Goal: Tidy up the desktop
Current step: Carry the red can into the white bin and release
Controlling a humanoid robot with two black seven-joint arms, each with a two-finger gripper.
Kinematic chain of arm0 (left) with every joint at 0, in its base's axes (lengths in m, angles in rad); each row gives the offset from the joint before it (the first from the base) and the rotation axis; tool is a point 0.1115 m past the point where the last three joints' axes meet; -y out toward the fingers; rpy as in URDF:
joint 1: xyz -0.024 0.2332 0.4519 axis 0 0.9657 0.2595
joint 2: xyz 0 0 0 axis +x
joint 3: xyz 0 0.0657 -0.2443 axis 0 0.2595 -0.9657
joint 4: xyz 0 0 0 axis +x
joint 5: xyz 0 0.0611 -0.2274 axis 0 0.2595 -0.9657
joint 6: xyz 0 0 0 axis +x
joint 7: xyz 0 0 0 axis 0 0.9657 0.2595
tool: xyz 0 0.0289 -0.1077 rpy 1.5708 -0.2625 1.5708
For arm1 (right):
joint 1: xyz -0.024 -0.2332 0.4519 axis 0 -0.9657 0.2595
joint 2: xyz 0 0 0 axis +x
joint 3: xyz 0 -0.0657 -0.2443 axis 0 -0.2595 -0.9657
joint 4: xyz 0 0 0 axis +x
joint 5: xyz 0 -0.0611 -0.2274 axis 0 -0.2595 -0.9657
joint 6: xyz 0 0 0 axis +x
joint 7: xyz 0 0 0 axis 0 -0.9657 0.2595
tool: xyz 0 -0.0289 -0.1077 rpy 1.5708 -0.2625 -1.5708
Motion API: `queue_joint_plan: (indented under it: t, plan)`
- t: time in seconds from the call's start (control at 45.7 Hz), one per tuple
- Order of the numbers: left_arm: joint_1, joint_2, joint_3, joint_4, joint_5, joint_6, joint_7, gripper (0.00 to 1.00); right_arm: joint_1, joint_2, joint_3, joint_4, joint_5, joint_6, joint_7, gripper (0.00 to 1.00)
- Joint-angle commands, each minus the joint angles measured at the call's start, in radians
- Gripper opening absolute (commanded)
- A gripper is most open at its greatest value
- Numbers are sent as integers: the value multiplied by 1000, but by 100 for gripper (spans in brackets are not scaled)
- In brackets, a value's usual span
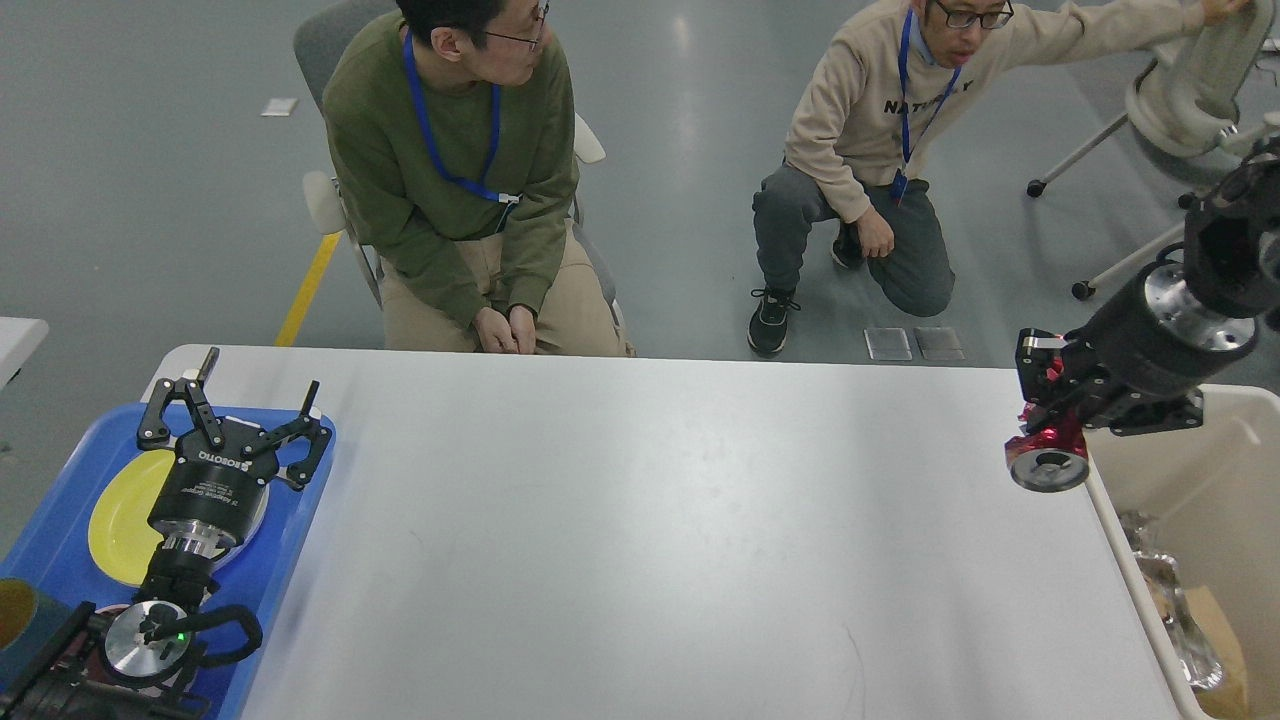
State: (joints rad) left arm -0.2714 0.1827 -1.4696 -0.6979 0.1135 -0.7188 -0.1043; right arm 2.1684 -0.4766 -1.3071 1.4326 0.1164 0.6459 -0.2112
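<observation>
The desktop (pixel 660 520) is a large white tabletop filling the middle of the head view. My left gripper (pixel 240 400) is open and empty, hovering over the blue tray (pixel 280 560) at the table's left end. My right gripper (pixel 1045 420) is shut on a crushed red can (pixel 1047 462), held above the table's right edge beside the beige bin (pixel 1240 420).
A yellow plate (pixel 120 520) and a white plate lie in the blue tray. The beige bin holds foil wrappers (pixel 1170 600). One person sits behind the table's far edge (pixel 470 200); another crouches on the floor (pixel 880 170). Office chairs stand at the far right.
</observation>
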Motion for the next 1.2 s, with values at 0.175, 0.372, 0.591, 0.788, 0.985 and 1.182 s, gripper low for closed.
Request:
queue_joint_plan:
  t: [0.175, 0.372, 0.591, 0.788, 0.985, 1.182]
  plan:
    - [0, 0, 0, 0, 0, -1, 0, 96, 266, -14, -84, 246, -67, 9, 6, 0]
    - [0, 1, 0, 0, 0, 1, 0, 96, 266, -30, -132, 241, -72, -5, 15, 0]
    - [0, 0, 0, 0, 0, 1, 0, 96, 136, -232, -162, 97, -159, -15, -2, 0]
    - [1, 0, 2, 0, 0, -1, 0, 96, -157, -344, -113, -214, -188, -22, 1, 0]
    - [1, 0, 2, 0, 0, 1, 0, 96, -560, -399, 132, -489, -188, -61, 6, 0]
    - [1, 0, 0, 0, 0, 1, 0, 96, -991, -369, 417, -773, -188, -141, 13, 0]
